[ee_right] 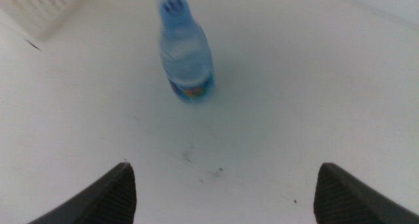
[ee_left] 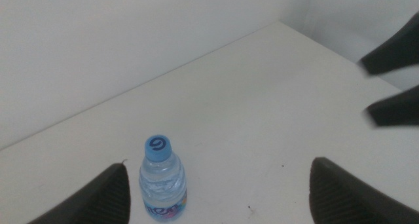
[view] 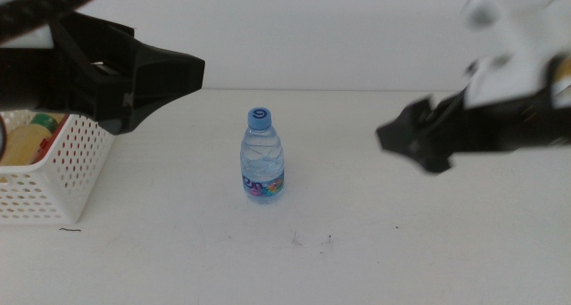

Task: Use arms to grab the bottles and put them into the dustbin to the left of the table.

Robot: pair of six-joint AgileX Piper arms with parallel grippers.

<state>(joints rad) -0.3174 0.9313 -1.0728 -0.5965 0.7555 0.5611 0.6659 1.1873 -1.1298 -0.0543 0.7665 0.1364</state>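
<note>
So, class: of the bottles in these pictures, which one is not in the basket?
The clear water bottle with the blue cap: it stands upright alone on the table, while the yellow ones sit inside the white basket.

Middle camera looks forward and down over my table point(view: 375, 260); both wrist cameras hover above it, sharing the water bottle point(view: 261, 158).

No words or numbers can be read anywhere. The water bottle point(view: 262, 157) has a colourful label band near its base, too blurred to read. Its blue cap point(ee_left: 158, 147) carries a dark blue swirl-shaped mark.
</note>
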